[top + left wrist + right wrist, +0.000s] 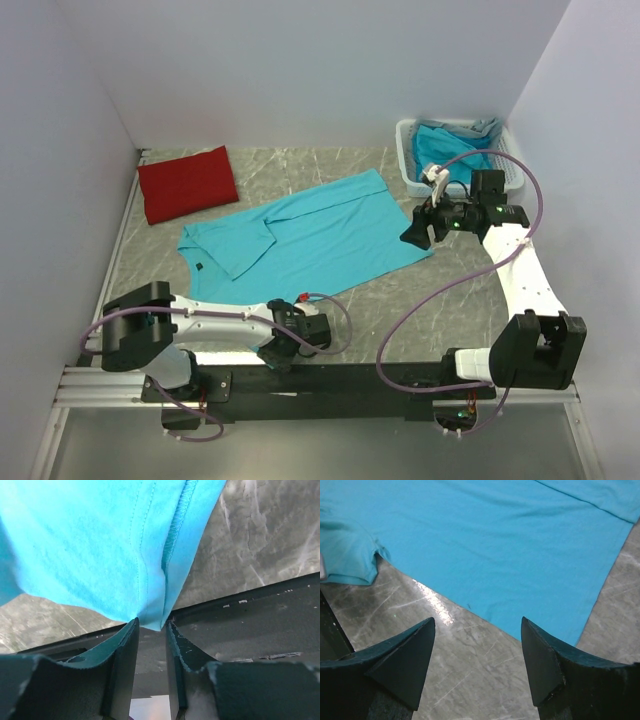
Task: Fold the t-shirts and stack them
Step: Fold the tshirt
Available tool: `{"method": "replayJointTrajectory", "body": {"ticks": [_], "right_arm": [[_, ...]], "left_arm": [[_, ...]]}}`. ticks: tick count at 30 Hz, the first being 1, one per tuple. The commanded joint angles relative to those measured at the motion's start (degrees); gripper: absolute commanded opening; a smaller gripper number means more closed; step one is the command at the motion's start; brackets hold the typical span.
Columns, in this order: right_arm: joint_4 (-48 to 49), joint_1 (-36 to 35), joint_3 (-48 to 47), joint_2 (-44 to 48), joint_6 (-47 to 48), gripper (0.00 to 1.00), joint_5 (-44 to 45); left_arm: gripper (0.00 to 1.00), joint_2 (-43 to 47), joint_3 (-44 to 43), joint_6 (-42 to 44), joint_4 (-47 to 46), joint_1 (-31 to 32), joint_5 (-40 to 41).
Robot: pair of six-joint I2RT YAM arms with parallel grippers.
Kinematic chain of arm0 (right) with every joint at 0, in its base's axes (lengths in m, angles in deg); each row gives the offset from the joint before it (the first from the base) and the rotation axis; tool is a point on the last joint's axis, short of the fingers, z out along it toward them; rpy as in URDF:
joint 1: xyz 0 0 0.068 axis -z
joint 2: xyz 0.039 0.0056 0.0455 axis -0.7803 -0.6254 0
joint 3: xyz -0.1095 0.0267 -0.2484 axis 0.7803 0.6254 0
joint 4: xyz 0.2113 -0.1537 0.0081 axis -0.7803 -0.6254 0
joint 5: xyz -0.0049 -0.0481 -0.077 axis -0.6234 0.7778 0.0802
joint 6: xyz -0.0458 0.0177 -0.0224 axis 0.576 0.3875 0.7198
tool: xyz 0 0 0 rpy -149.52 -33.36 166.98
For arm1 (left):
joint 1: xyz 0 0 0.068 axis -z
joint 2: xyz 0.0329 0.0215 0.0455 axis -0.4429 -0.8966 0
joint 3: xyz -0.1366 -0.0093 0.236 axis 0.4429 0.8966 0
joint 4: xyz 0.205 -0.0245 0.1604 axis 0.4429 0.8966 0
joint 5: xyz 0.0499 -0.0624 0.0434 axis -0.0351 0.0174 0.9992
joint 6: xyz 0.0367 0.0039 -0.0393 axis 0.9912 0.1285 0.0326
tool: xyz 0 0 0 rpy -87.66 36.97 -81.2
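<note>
Lying flat: turq. t-shirt (310,235), spread mid-worktop (400,300), one side folded over.
R claw (477,620): released, fingers wide apart, over bare worktop just off turq. t-shirt's right hem edge.
L claw (152,622): thin gap betw. fingers; cloth corner right at tips; can't tell if pinched.
Red t-shirt (187,182): folded, beyond turq. t-shirt's left end, apart.
Basket (405,160): beyond its right end, more turq. cloth (445,150) inside.
</note>
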Motion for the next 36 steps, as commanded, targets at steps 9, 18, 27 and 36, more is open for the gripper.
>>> {"method": "replayJointTrajectory", "body": {"ticks": [9,18,27,36], "right_arm": [[-1.5,1.3,-1.5,0.7,0.8,0.76,-2.6],[-4.6,1.3,-1.9,1.4,4.8,0.75,-2.3],[-7.6,1.5,0.8,5.1,12.8,0.76,3.2],[-11.0,6.3,11.3,9.2,45.7,0.91,13.4]], "left_arm": [[0.27,-2.7,2.1,1.0,-2.4,-0.1,-1.4],[0.02,-0.6,0.5,0.9,0.3,-0.2,1.4],[0.00,6.2,-2.6,0.8,4.6,-2.7,5.8],[0.00,15.2,-4.0,2.9,3.1,-5.0,2.3]]}}
